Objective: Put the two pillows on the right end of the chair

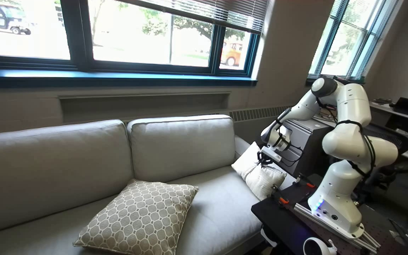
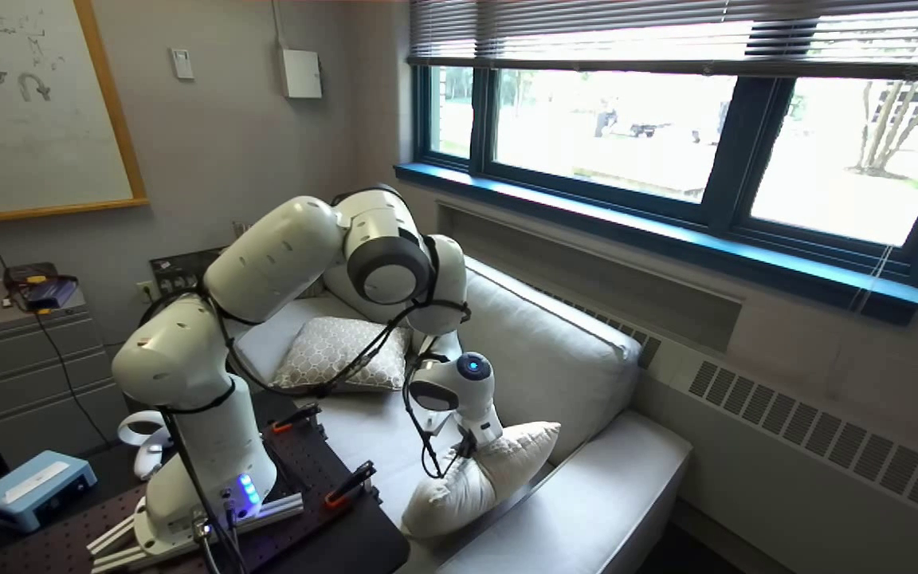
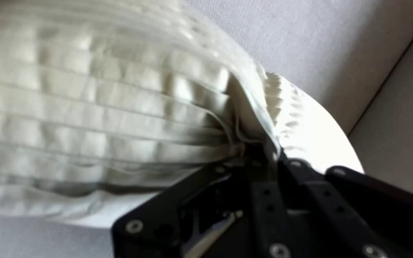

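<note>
Black and squeezed tight, the gripper [image 3: 264, 161] pinches a fold in the middle of the white pillow [image 3: 120, 107]. That pillow sits at the right end of the sofa [image 1: 218, 198], just beside the armrest [image 2: 586, 494], so it looks nearly done, just not let go. The tan pillow [image 1: 143, 216] lies near the middle, not moved over yet. The arm [image 1: 352, 102] bends high, then reaches down.

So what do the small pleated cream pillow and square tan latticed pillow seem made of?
Pleated cream pillow: probably slightly satiny cloth, its tucked rows catching soft highlights. Tan latticed pillow: likely matte woven cloth, seamed at the edge, without sheen.
</note>
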You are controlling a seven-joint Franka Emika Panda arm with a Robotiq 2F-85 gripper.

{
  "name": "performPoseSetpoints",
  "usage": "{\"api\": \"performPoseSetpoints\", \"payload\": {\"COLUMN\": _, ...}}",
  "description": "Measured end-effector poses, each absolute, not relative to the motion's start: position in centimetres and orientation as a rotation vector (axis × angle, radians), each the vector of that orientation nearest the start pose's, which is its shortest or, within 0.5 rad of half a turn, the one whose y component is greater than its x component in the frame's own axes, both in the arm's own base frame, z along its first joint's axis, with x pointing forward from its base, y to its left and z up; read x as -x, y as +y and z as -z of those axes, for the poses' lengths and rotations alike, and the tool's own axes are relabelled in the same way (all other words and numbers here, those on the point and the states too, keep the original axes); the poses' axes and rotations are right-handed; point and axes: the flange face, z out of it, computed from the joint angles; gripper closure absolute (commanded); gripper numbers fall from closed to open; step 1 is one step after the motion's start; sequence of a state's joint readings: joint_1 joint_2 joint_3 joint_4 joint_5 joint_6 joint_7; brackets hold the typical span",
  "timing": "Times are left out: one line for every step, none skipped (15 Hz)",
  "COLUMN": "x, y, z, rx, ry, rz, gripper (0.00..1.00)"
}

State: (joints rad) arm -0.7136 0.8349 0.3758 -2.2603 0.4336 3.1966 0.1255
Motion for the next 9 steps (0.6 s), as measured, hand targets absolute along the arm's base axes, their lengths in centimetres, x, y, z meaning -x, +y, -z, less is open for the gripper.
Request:
{"api": "performPoseSetpoints", "payload": {"x": -46.8, "y": -17.6, "z": -2.9, "rx": 2.514, "ry": 1.400, "rz": 0.153, "gripper": 0.95}}
{"api": "performPoseSetpoints", "payload": {"x": -47.5, "y": -17.8, "z": -3.4, "rx": 2.526, "ry": 1.379, "rz": 0.135, "gripper": 0.95}}
{"api": "performPoseSetpoints", "payload": {"x": -48.3, "y": -17.9, "z": -3.9, "rx": 2.537, "ry": 1.357, "rz": 0.118, "gripper": 0.95}}
{"api": "performPoseSetpoints", "payload": {"x": -49.1, "y": -18.0, "z": -4.5, "rx": 2.550, "ry": 1.337, "rz": 0.104, "gripper": 0.95}}
{"api": "performPoseSetpoints", "payload": {"x": -49.9, "y": -18.0, "z": -5.2, "rx": 2.564, "ry": 1.318, "rz": 0.095, "gripper": 0.95}}
{"api": "performPoseSetpoints", "payload": {"x": -50.8, "y": -18.1, "z": -5.7, "rx": 2.577, "ry": 1.303, "rz": 0.089, "gripper": 0.95}}
{"api": "performPoseSetpoints", "payload": {"x": -51.5, "y": -18.2, "z": -6.3, "rx": 2.592, "ry": 1.289, "rz": 0.084, "gripper": 0.95}}
{"api": "performPoseSetpoints", "payload": {"x": -52.1, "y": -18.3, "z": -6.7, "rx": 2.608, "ry": 1.277, "rz": 0.078, "gripper": 0.95}}
{"api": "performPoseSetpoints", "payload": {"x": -52.6, "y": -18.4, "z": -7.0, "rx": 2.623, "ry": 1.266, "rz": 0.073, "gripper": 0.95}}
